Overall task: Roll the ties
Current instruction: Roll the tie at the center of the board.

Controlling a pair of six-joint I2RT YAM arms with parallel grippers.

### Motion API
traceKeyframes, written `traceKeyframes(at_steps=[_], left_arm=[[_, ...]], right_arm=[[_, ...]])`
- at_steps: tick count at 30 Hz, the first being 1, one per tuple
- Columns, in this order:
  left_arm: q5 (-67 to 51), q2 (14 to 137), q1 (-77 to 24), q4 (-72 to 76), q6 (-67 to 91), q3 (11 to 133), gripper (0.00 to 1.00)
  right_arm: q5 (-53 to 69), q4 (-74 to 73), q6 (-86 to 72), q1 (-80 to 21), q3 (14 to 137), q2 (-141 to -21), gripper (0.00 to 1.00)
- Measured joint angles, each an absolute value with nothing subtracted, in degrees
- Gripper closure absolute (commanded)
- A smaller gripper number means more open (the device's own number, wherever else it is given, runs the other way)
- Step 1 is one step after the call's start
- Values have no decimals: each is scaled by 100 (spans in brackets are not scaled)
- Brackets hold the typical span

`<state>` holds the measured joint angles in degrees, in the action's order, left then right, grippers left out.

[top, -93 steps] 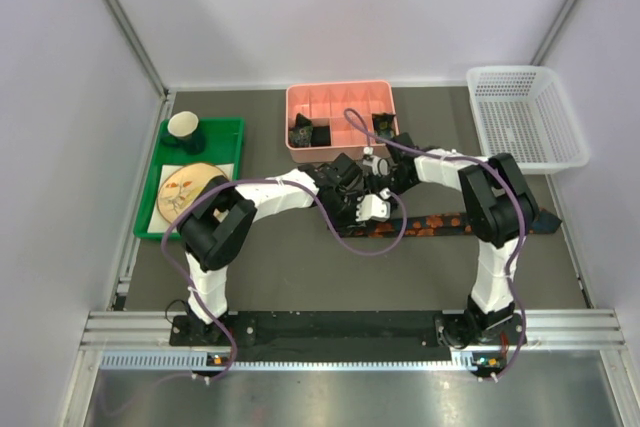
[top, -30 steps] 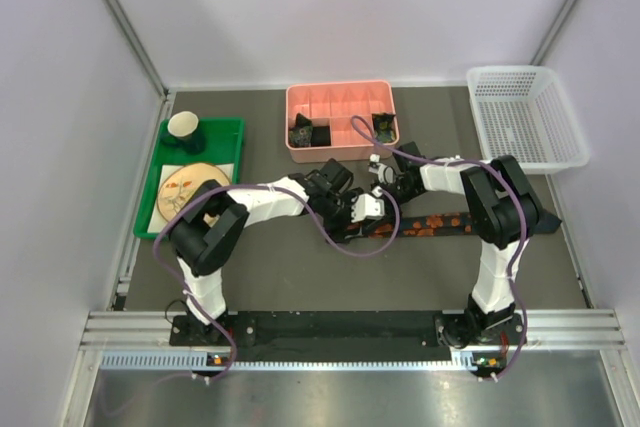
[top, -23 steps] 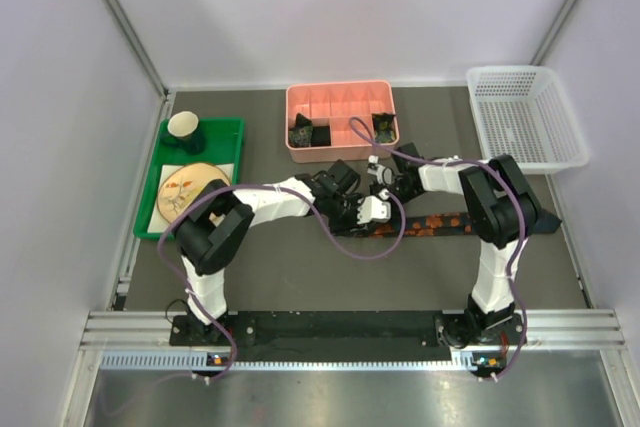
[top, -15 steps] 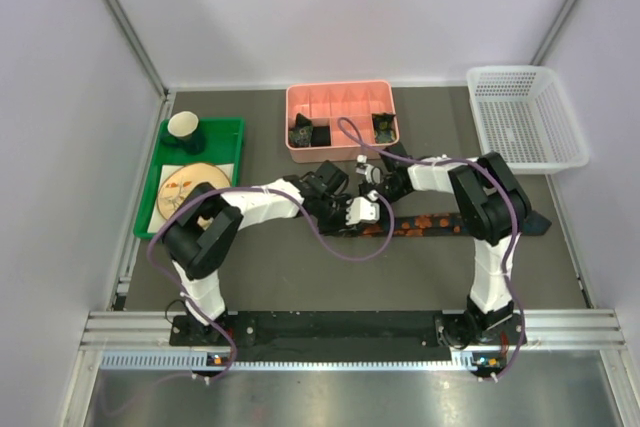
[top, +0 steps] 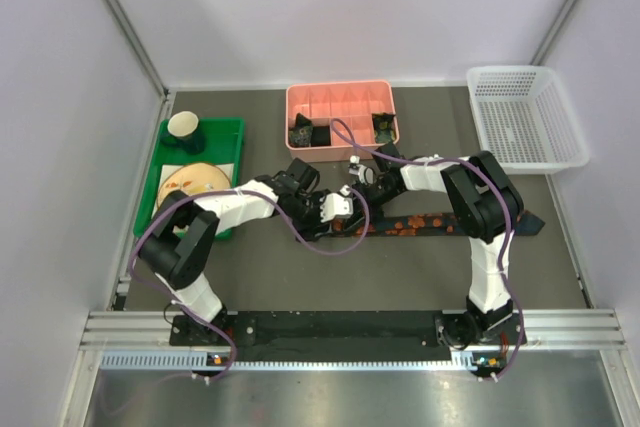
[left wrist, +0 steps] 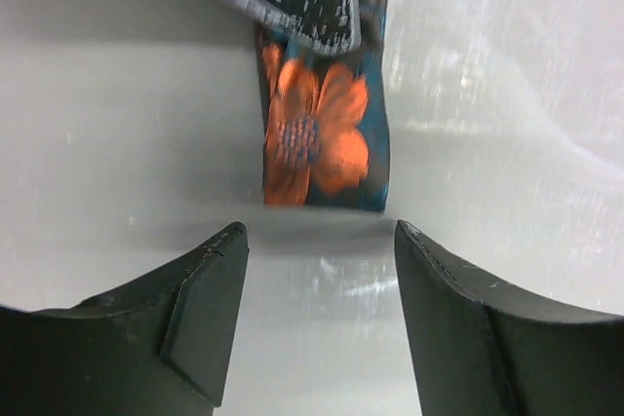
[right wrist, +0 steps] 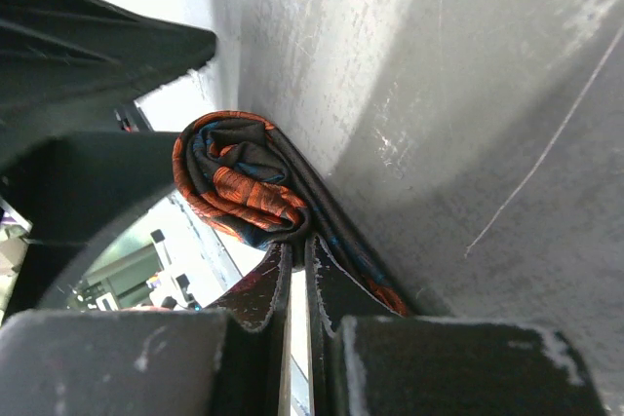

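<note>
A black tie with red-orange blotches (top: 440, 221) lies flat across the table's middle, its left end wound into a small roll (right wrist: 244, 182). My right gripper (right wrist: 297, 245) is shut on the roll's outer side; in the top view it (top: 358, 190) sits at the tie's left end. My left gripper (left wrist: 322, 231) is open, its fingers on either side of bare table just in front of the roll (left wrist: 322, 133); in the top view it (top: 338, 209) is right beside the right gripper. Rolled dark ties (top: 302, 133) sit in the pink box's compartments.
A pink compartment box (top: 340, 97) stands at the back centre. A green tray (top: 228, 132) with a cup (top: 186, 127) and a plate (top: 190, 179) is at the left. A white basket (top: 522, 117) is at the back right. Purple cables (top: 330, 242) loop over the table.
Both grippers have moved left together, and the tie's rolled left end has shifted left with them. The flat tie has been drawn a little leftward.
</note>
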<state>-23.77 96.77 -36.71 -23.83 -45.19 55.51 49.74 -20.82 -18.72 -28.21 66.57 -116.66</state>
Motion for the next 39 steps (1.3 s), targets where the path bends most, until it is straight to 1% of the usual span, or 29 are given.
traceKeyframes(at_steps=[10,15,19,23,24,27,35,39], left_arm=[[-2869,9365,-3618,-1973,-4685,5374,32],[-2987,9467,-3638,-1885,-4783,5408,35],[-3033,9692,-3675,-1892,-4860,5481,39],[-3050,9778,-3726,-1953,-4923,5548,50],[-3055,9784,-3741,-1977,-4939,5579,56],[-3065,9791,-3769,-2032,-4925,5684,64],[-3094,9817,-3929,-2265,-4661,6016,67],[-3081,9996,-4014,-2353,-4438,6243,66]], right_arm=[[4971,-2084,-1870,-2821,6657,-11671,100],[4974,-2088,-1868,-2821,6657,-11671,100],[4978,-2097,-1870,-2812,6661,-11679,100],[4980,-2139,-1868,-2812,6687,-11692,100],[4980,-2139,-1868,-2812,6687,-11692,100],[4982,-2141,-1868,-2812,6687,-11699,100],[5033,-2193,-1868,-2797,6731,-11745,100],[5046,-2209,-1870,-2794,6731,-11751,100]])
